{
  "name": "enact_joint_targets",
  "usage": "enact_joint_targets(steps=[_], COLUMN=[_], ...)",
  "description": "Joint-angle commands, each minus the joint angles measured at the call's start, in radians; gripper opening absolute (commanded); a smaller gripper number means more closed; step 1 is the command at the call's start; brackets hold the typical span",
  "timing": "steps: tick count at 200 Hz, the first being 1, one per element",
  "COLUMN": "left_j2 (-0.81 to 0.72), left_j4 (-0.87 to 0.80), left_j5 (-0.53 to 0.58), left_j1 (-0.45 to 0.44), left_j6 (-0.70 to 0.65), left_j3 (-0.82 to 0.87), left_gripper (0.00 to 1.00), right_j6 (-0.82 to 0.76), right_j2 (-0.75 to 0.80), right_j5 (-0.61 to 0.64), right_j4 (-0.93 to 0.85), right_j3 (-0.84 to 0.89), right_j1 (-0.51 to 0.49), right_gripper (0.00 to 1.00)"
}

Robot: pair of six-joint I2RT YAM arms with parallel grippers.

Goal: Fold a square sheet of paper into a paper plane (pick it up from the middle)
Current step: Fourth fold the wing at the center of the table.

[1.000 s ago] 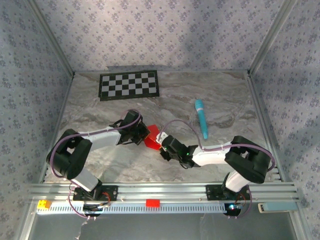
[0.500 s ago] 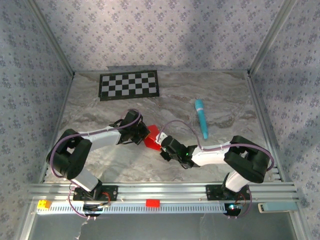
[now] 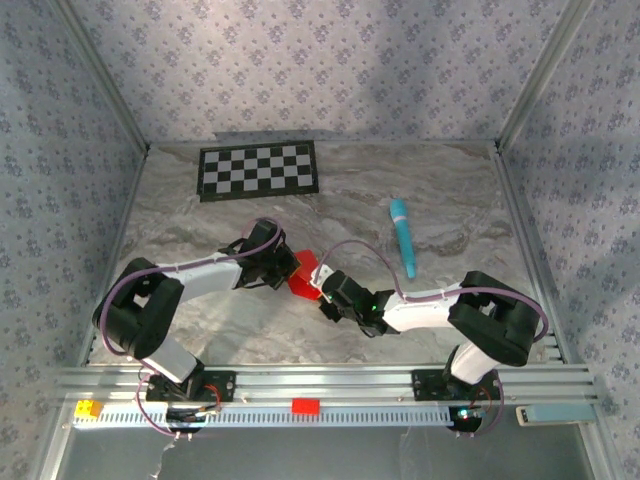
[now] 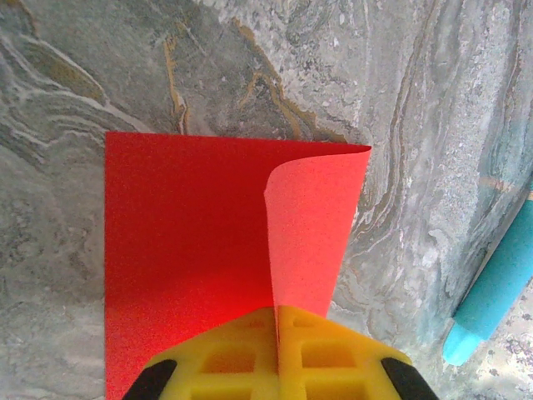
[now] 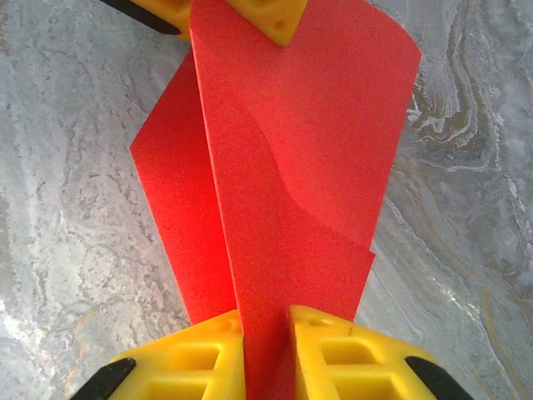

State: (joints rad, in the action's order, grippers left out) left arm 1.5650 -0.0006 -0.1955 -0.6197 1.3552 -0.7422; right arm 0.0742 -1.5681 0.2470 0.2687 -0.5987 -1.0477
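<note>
The square sheet of paper, bright red, is held up between both grippers at the middle of the table, bent into a loose fold. My left gripper is shut on one edge. In the left wrist view its yellow fingers pinch the sheet, and a flap curls upright from the jaws. My right gripper is partly open on the opposite side. In the right wrist view the paper runs up between the jaws of the gripper in overlapping layers. The left gripper's yellow fingertip shows at its far end.
A teal pen-like stick lies to the right of the paper, also seen as a teal shape in the left wrist view. A checkerboard lies at the back left. A small red block and a yellow block sit on the front rail.
The right gripper has not moved. Both stay on the paper; the left arm has not moved.
</note>
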Motion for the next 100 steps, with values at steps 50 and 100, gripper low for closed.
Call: enact_joint_targets(steps=[50,100], left_j2=[-0.006,-0.049], left_j4=[-0.028,-0.031], left_j5=[-0.017,0.012], left_j1=[0.004,0.003], left_j6=[0.021,-0.018], left_j3=[-0.022,-0.026], left_gripper=[0.00,0.28], right_j6=[0.027,0.066], right_j2=[-0.004,-0.016], right_j5=[-0.029,-0.082], right_j4=[-0.008,-0.022], right_j3=[-0.026,-0.024], right_j1=[0.015,0.028], right_gripper=[0.11,0.02])
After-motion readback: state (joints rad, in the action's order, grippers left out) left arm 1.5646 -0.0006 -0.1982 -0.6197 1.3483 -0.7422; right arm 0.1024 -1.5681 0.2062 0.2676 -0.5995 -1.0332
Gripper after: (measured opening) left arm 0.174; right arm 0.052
